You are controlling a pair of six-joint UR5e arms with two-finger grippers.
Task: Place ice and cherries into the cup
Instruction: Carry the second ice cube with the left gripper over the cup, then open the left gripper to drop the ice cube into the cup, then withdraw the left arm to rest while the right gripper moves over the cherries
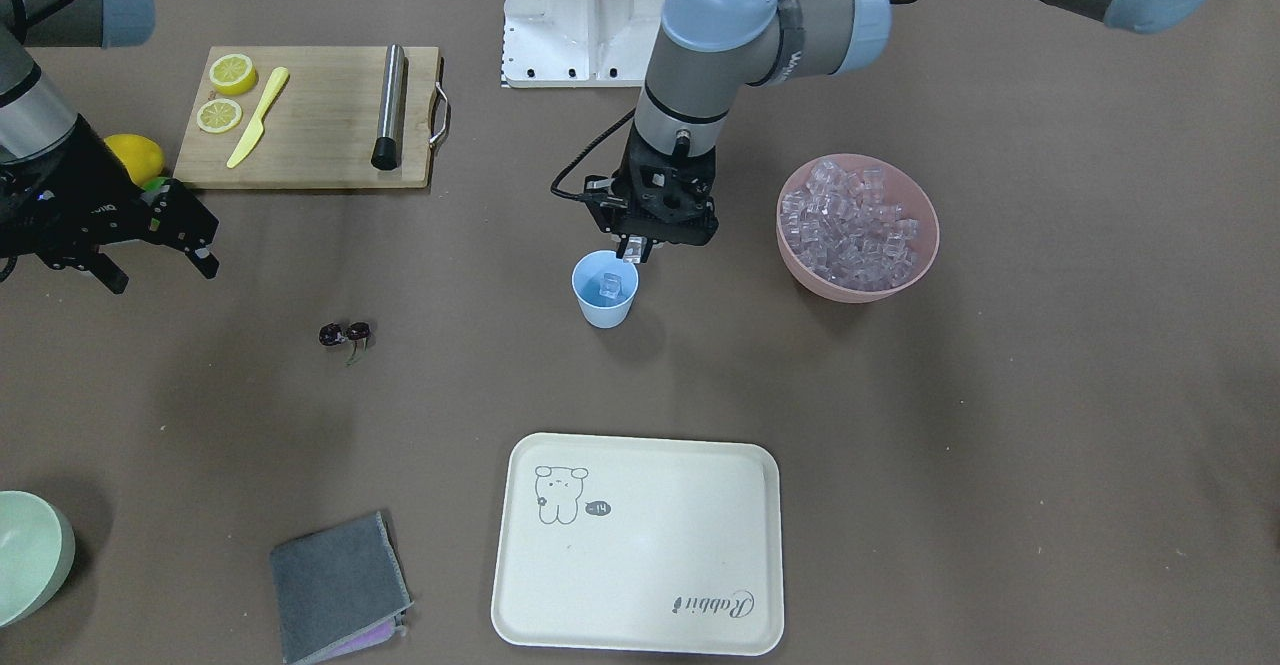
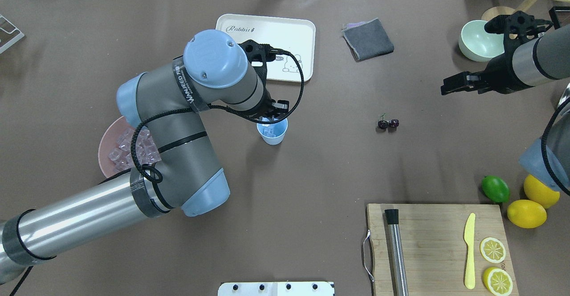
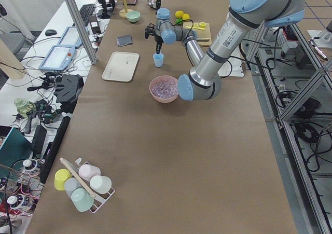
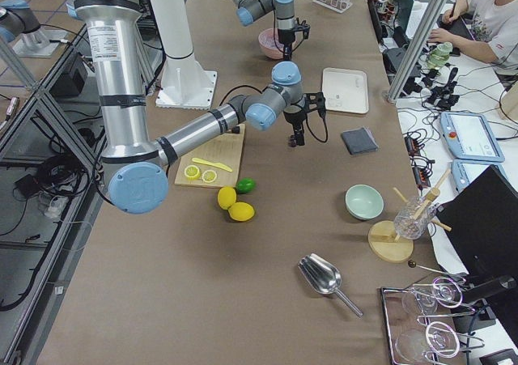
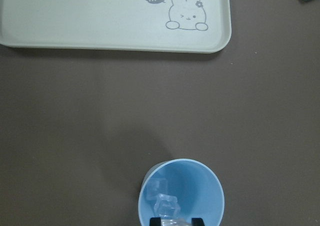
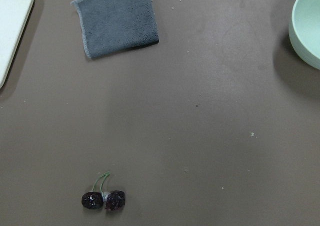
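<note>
Overhead, a pink bowl [image 1: 855, 290] at far left holds the heap of ice [image 1: 850, 225], partly hidden by the left arm. Just right of it the left gripper [image 1: 633, 250] hangs over the cup's [image 2: 272, 132] rim, on the robot's side. Its fingertips [image 5: 157, 220] are closed to a narrow gap on one clear cube [image 5: 175, 221], held above the opening. A few cubes already lie at the bottom of the cup. It stands upright on the bare table, near the tray [image 2: 249, 33] but apart from it.

Further right a folded grey cloth [image 2: 368, 39] lies at the far edge. The cherries [image 2: 388, 123] rest on the table nearer the middle, well apart from the cup, their stems pointing away from the robot. Beyond them the right gripper [image 1: 164, 275] hovers above the table with its fingers spread wide and nothing between them. It is not over the cherries, which show low and left in its wrist camera. A pale green bowl [image 2: 474, 42] sits at the far right corner.

On the robot's side a cutting board [image 2: 432, 242] carries a metal rod [image 2: 396, 251], a yellow knife [image 2: 469, 250] and two lemon slices [image 2: 492, 249]. A lime [image 2: 495, 188] and two lemons [image 2: 526, 213] lie just off its right corner.
</note>
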